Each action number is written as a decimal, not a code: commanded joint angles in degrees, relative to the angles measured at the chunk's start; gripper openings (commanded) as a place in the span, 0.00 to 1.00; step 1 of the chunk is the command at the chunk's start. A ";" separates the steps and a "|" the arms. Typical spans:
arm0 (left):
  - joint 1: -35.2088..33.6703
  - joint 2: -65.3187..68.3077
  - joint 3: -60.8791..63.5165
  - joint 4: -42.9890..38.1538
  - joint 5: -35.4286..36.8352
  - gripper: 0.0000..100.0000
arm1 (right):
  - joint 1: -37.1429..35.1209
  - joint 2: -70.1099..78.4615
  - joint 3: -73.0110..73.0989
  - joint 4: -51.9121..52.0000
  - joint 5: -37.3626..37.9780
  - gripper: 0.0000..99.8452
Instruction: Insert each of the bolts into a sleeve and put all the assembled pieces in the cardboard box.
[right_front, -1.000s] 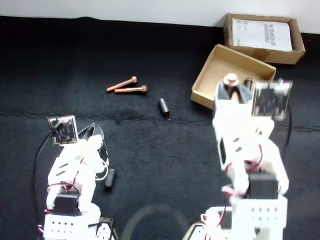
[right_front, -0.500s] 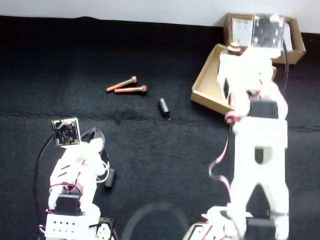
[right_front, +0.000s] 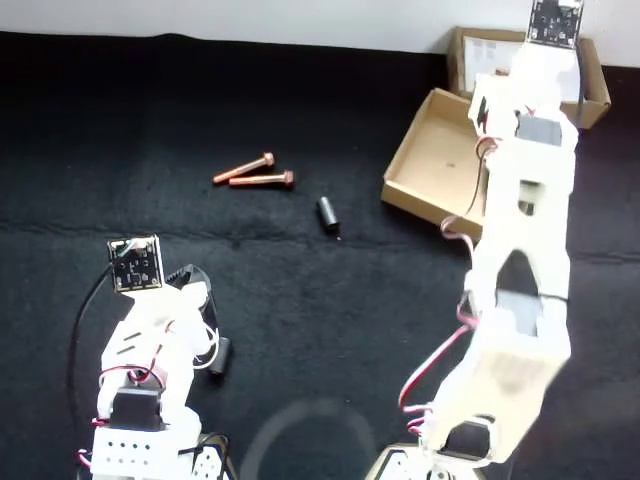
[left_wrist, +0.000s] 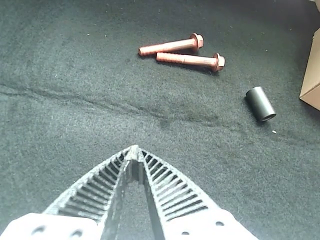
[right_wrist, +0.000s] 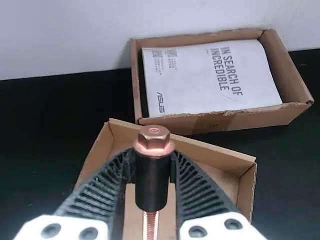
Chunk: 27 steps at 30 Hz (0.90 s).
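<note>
1. My left gripper (left_wrist: 135, 155) hangs low over the black cloth (right_front: 100, 120), its ribbed fingers pressed together on nothing.
2. A first black sleeve (right_front: 219, 355) lies on the cloth just beside my left arm.
3. Beyond the gripper, two copper-coloured bolts lie nearly parallel and almost touching, the far bolt (left_wrist: 170, 45) and the near bolt (left_wrist: 190, 59). Both heads point toward the boxes.
4. To their right, apart from them, a second black sleeve (left_wrist: 260, 103) lies on its side, between the bolts and the open cardboard box (right_front: 430, 160).
5. My right arm stretches out over that box. My right gripper (right_wrist: 153, 156) is clamped on an assembled piece, held upright above the box floor. The piece is a held sleeve (right_wrist: 151, 185) with the hex head of a held bolt (right_wrist: 152, 139) on top and the bolt's threaded end showing below.
6. Behind the open box, against the pale wall, a second cardboard box (right_wrist: 295, 107) holds a printed leaflet (right_wrist: 210, 75).
</note>
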 joint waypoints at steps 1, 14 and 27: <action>-0.75 -0.31 1.19 0.09 -0.35 0.02 | 1.19 8.22 -9.89 -0.31 -6.24 0.01; -0.75 -0.22 1.19 0.09 -0.44 0.02 | -0.75 30.11 -31.16 15.78 -13.80 0.01; -0.75 -0.22 1.19 0.09 -0.44 0.02 | -4.09 31.34 -47.52 41.63 -8.62 0.14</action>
